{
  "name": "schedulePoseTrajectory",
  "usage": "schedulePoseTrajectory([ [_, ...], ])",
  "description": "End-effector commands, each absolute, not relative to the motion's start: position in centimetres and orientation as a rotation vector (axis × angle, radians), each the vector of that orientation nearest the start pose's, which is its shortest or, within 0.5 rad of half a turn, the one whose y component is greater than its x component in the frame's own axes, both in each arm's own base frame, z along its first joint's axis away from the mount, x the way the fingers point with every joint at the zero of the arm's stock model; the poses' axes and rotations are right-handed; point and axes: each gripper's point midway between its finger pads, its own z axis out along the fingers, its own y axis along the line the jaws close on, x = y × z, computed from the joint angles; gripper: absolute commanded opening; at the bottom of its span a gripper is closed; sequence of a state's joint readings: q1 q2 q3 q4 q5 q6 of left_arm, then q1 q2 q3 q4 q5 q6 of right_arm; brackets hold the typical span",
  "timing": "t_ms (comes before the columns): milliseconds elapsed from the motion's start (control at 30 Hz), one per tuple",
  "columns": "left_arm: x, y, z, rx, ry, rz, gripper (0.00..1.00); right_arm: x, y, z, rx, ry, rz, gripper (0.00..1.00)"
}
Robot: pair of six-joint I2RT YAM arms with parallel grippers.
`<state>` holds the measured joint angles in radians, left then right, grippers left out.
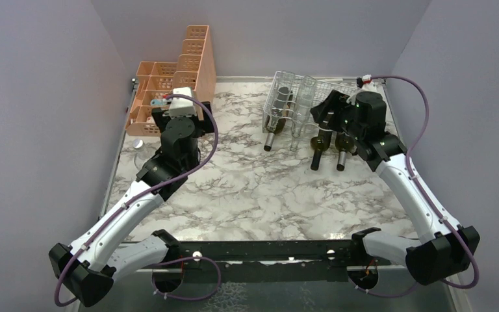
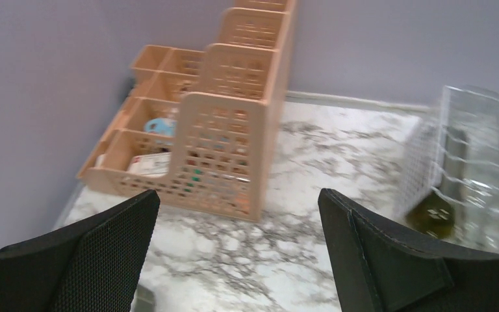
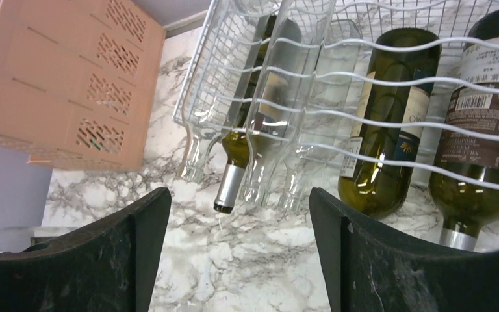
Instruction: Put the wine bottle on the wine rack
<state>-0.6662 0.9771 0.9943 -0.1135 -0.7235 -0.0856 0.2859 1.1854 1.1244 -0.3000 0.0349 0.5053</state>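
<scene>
The silvery wire wine rack [image 1: 299, 91] stands at the back right of the marble table. Several bottles lie in its cradles with their necks toward me. Two of them are dark green wine bottles [image 1: 321, 140] on the right side, clear ones are in the middle, and a dark one is on the left. In the right wrist view a green bottle [image 3: 390, 123] and a brown-labelled bottle [image 3: 487, 130] rest under the rack [image 3: 364, 84] wires. My right gripper [image 3: 240, 195] hovers open in front of the rack [image 1: 327, 107], holding nothing. My left gripper [image 2: 239, 198] is wide open and empty near the organizer [image 1: 180, 114].
A peach perforated stepped organizer [image 1: 175, 78] holding small items stands at the back left [image 2: 234, 130]. A clear glass object [image 1: 138, 151] lies near the table's left edge. Purple walls close in on three sides.
</scene>
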Motion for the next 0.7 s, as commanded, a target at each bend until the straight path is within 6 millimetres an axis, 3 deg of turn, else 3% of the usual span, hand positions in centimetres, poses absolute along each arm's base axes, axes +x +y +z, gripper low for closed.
schedulePoseTrajectory([
  [0,32.0,-3.3,33.8,-0.332,1.601,0.316,0.99,35.0,12.7,27.4,0.19,1.972,0.545,0.8],
  [167,32.0,2.2,31.7,-0.534,1.622,0.513,0.99,33.7,13.1,27.0,0.156,1.986,0.579,0.79],
  [333,32.2,6.4,27.6,-0.705,1.696,0.597,0.99,33.0,13.9,26.2,0.126,2.013,0.632,0.78],
  [533,32.0,8.0,23.9,-0.847,1.747,0.562,0.99,32.9,14.5,25.6,0.102,2.033,0.661,0.77],
  [600,31.8,8.2,22.8,-0.878,1.758,0.544,0.91,32.8,14.5,25.4,0.099,2.034,0.661,0.77],
  [667,31.8,8.2,22.2,-0.89,1.768,0.53,0.75,32.7,14.5,25.4,0.096,2.03,0.661,0.77],
])
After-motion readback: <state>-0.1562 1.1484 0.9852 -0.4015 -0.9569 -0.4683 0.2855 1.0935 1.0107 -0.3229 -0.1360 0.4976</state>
